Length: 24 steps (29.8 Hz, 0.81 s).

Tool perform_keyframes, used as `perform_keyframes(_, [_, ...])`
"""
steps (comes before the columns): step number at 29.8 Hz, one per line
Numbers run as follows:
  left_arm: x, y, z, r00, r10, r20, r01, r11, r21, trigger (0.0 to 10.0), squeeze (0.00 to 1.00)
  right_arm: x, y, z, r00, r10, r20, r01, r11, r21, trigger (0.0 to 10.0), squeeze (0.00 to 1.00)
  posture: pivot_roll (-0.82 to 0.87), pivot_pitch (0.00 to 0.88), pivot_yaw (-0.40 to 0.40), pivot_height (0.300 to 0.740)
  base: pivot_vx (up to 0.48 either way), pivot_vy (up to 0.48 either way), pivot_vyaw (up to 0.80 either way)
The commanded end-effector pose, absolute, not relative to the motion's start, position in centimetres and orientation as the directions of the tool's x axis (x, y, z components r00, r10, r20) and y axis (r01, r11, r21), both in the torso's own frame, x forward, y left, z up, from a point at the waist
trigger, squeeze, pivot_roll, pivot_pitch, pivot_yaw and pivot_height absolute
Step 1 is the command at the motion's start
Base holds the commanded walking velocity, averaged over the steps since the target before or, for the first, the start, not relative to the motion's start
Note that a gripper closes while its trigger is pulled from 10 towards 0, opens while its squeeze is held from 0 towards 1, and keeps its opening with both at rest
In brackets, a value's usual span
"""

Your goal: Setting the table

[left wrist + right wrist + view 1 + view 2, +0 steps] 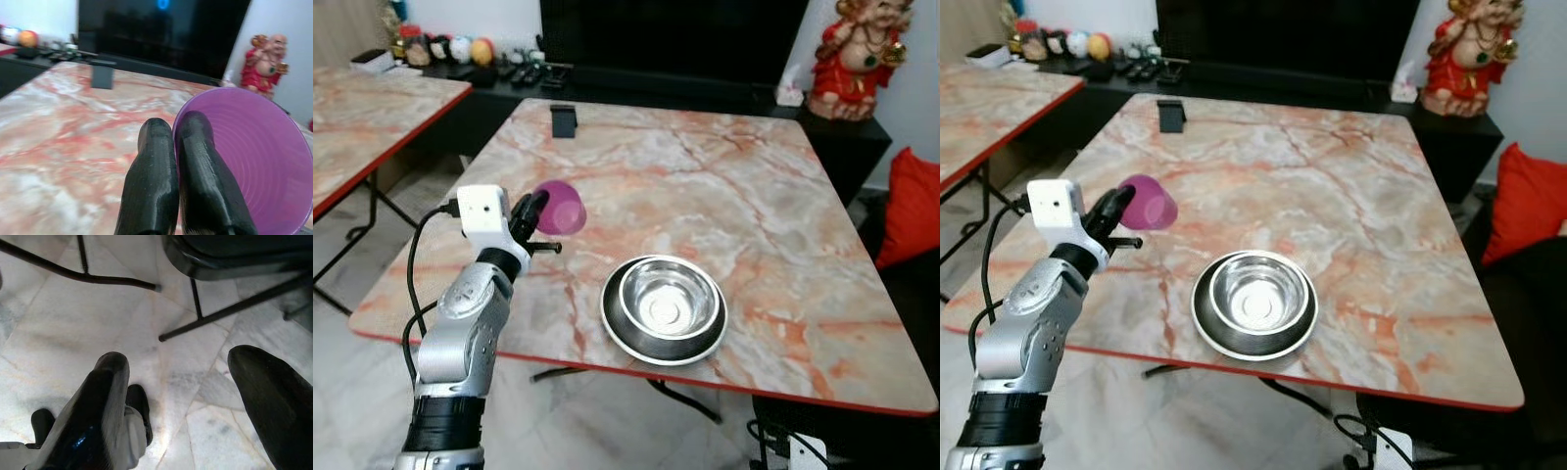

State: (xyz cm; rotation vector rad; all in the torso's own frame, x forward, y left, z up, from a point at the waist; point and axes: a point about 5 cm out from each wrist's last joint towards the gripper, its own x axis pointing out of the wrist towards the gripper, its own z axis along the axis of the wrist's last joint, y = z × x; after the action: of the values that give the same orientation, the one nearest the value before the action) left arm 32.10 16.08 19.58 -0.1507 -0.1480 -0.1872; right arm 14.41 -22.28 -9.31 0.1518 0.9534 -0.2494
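Observation:
My left gripper [536, 208] is shut on the rim of a purple plastic cup [560, 208], held tipped on its side above the left part of the marble table [724, 186]. In the left wrist view one black finger [208, 171] lies inside the purple cup [259, 161] and the other outside its wall. A steel bowl [668, 299] sits in a steel plate [617, 328] near the table's front edge, to the right of the cup. My right gripper [178, 387] hangs open over the tiled floor.
A small black stand [564, 119] is at the table's far left. A second marble table [362, 117] stands to the left. A dark TV unit with a red figurine [857, 59] runs along the back, and a red cushion [913, 206] is at the right.

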Motion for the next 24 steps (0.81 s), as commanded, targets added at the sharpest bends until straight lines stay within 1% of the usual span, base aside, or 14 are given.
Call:
perform_keyframes(1, [32.19, 15.79, 20.48, 0.965, -0.191, 0.178, 0.214, 0.969, -0.122, 10.0, 0.00, 14.37, -22.52, -9.28, 0.550, -0.150, -0.821, 0.285, 0.958, 0.016, 10.0, 0.00, 0.13, 0.000, -0.063, 0.740, 0.000, 0.000, -0.61])
perform_keyframes(4, [32.19, 15.81, 20.51, 0.965, -0.194, 0.179, 0.217, 0.969, -0.120, 10.0, 0.00, 14.39, -22.51, -9.27, 0.551, -0.149, -0.821, 0.284, 0.959, 0.016, 10.0, 0.00, 0.13, 0.000, -0.063, 0.740, 0.000, 0.000, -0.60])
perform_keyframes(11, [32.15, 15.74, 20.64, 0.962, -0.200, 0.186, 0.220, 0.971, -0.095, 10.0, 0.00, 14.46, -22.54, -9.23, 0.556, -0.152, -0.817, 0.281, 0.960, 0.013, 10.0, 0.00, 0.13, 0.000, -0.063, 0.740, 0.000, 0.000, 0.00])
perform_keyframes(15, [32.17, 16.00, 20.69, 0.966, -0.174, 0.192, 0.191, 0.979, -0.072, 10.0, 0.00, 14.46, -22.55, -9.22, 0.557, -0.153, -0.817, 0.282, 0.959, 0.013, 10.0, 0.00, 0.13, 0.000, -0.062, 0.740, 0.000, 0.000, 0.00])
perform_keyframes(24, [32.11, 15.93, 20.64, 0.964, -0.183, 0.190, 0.199, 0.978, -0.066, 10.0, 0.00, 14.45, -22.58, -9.22, 0.557, -0.153, -0.817, 0.280, 0.960, 0.011, 10.0, 0.00, 0.13, 0.000, -0.064, 0.740, 0.000, -0.394, 0.00])
